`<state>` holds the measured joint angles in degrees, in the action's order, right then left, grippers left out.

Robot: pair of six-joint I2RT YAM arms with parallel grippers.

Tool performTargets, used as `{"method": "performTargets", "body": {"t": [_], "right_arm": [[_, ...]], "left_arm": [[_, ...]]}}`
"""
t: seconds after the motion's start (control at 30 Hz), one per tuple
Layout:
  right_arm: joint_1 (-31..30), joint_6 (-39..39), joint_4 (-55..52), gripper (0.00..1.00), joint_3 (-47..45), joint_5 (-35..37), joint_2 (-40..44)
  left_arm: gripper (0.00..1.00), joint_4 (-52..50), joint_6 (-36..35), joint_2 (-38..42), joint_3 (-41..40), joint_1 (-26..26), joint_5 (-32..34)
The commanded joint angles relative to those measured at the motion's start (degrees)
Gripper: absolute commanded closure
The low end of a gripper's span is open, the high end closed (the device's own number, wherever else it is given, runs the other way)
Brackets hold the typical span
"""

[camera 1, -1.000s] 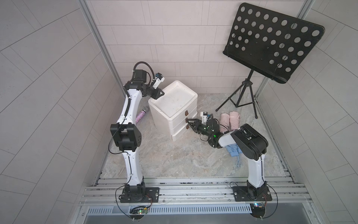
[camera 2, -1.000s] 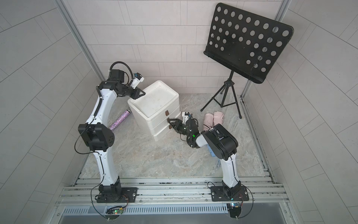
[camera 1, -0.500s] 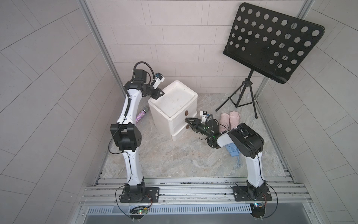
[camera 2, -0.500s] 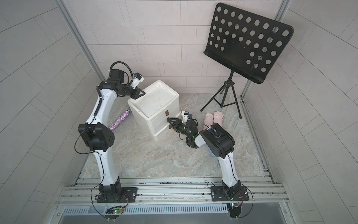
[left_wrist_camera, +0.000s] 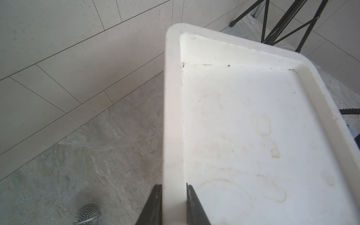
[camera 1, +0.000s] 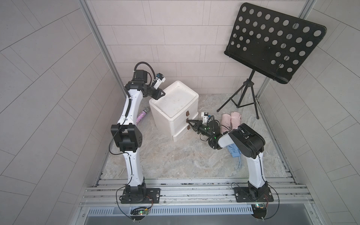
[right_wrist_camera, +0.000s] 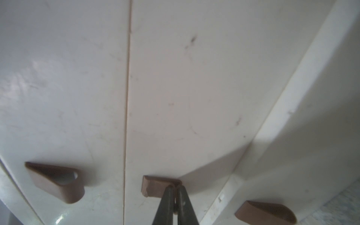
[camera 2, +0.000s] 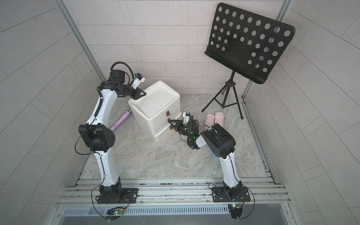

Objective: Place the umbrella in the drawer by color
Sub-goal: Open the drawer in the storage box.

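A white cabinet (camera 1: 175, 103) (camera 2: 155, 101) with three drawers, the bottom one slightly pulled out, stands at the back of the floor, each drawer with a brown tab handle. My right gripper (camera 1: 188, 121) (camera 2: 169, 121) (right_wrist_camera: 175, 188) is shut on the middle drawer's handle (right_wrist_camera: 155, 185). My left gripper (camera 1: 162, 94) (camera 2: 143, 94) (left_wrist_camera: 174, 187) is shut on the cabinet's raised top rim (left_wrist_camera: 173, 136). Two folded pink umbrellas (camera 1: 231, 119) (camera 2: 215, 117) lie right of the cabinet. A blue umbrella (camera 1: 233, 153) lies mostly hidden under my right arm.
A black music stand (camera 1: 272, 42) (camera 2: 249, 41) rises at the back right, its tripod legs (camera 1: 243, 97) on the floor behind the pink umbrellas. A glittery purple cylinder (camera 1: 141, 116) (camera 2: 120, 121) lies left of the cabinet, its end (left_wrist_camera: 87, 213) below my left gripper.
My right gripper's jaws have closed from open onto the middle drawer's handle, after edging slightly closer to the cabinet. The left arm has not moved.
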<state>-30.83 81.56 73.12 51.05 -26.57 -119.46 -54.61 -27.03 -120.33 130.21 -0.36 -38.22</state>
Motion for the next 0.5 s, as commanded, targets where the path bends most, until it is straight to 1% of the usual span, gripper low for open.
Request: {"method": "performTargets", "body": {"t": [0.0,0.1,0.3,0.47], "right_arm": [[-0.38,-0.17,2.71,0.96,-0.84,-0.06,3.50],[-0.42,-1.46,1.15,1.00,-2.10,-0.15,6.10],[-0.33,-4.59,-2.96,1.00,-5.78,-0.44,12.48],[-0.33,-8.86,-9.97,1.00,-9.02,-0.76,19.08]], "left_arm": [[0.83,-6.83,2.08,0.54,-1.46,0.00,-3.51],[0.84,-6.74,2.29,0.22,-1.10,0.28,-3.53],[0.84,-6.47,2.61,-0.35,-0.43,0.53,-3.18],[0.84,-6.52,2.86,-0.93,0.47,0.79,-3.18]]}}
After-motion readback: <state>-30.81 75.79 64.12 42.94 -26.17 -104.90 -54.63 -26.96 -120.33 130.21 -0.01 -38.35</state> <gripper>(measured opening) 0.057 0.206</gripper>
